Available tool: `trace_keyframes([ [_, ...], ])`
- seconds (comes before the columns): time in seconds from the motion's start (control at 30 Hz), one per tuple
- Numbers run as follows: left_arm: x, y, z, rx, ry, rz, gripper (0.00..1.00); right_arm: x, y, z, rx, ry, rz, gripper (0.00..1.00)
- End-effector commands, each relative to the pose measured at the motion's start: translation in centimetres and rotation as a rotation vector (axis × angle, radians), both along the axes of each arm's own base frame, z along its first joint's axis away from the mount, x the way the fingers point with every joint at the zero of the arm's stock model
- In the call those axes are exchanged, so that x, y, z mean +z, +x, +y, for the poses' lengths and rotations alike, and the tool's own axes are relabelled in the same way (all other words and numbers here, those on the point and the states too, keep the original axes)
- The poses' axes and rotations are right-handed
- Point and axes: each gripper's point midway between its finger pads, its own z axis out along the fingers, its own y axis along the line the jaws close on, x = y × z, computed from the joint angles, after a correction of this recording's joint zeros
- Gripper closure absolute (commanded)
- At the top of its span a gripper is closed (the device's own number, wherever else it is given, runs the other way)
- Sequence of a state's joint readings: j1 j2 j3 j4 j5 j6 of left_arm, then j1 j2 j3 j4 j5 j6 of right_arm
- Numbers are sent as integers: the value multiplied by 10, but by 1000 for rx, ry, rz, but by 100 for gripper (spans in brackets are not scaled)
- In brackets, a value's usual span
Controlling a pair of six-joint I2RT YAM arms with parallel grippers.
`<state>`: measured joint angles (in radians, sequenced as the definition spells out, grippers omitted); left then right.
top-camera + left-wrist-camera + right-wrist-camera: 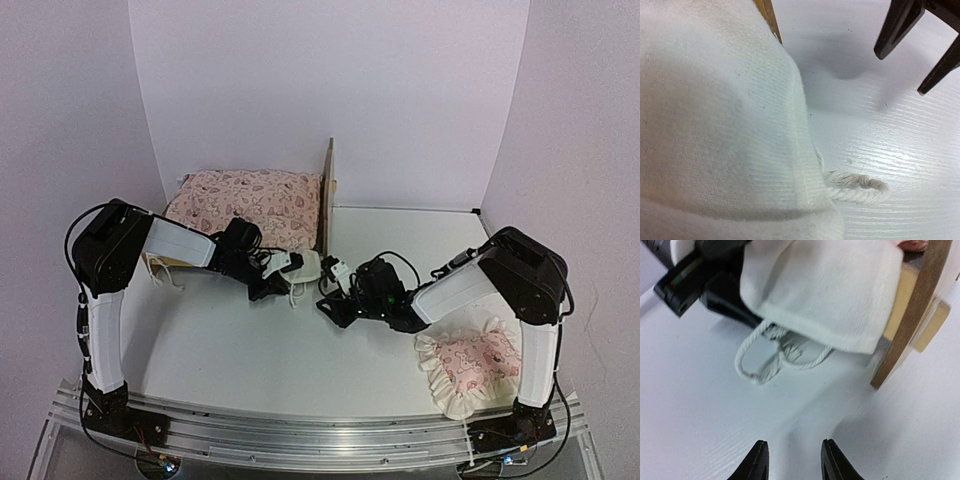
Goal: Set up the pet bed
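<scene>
The pet bed (328, 190) stands at the back left, its plywood headboard (914, 315) upright on the right end. A pink heart-print mattress (245, 200) lies on it. My left gripper (289, 271) is shut on a white blanket (307, 268) at the bed's near corner. That blanket (715, 110) fills about the left half of the left wrist view and hides the fingers. Its cord loops (765, 360) trail on the table. My right gripper (792, 461) hovers just short of the blanket (825, 290), open with nothing between its fingers (895, 30).
A small pink ruffled pillow (468, 368) lies at the front right, under the right arm's elbow. White walls close in the table on the back and both sides. The two arms meet near the table's middle.
</scene>
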<state>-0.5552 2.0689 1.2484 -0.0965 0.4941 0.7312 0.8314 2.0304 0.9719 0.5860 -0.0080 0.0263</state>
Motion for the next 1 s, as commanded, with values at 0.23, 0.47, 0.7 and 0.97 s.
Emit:
trace_keyframes([
  [0.23,38,14,2,98,-57,55,100,25,4,19,157,102,-41,61],
  [0.47,28,-9,10,228,-71,321,100,31,10,35,152,128,-52,61],
  [0.7,29,-13,9,290,-107,395,100,24,15,46,122,153,-11,66],
  [0.97,41,-7,1,293,-156,401,100,17,9,56,118,168,28,68],
])
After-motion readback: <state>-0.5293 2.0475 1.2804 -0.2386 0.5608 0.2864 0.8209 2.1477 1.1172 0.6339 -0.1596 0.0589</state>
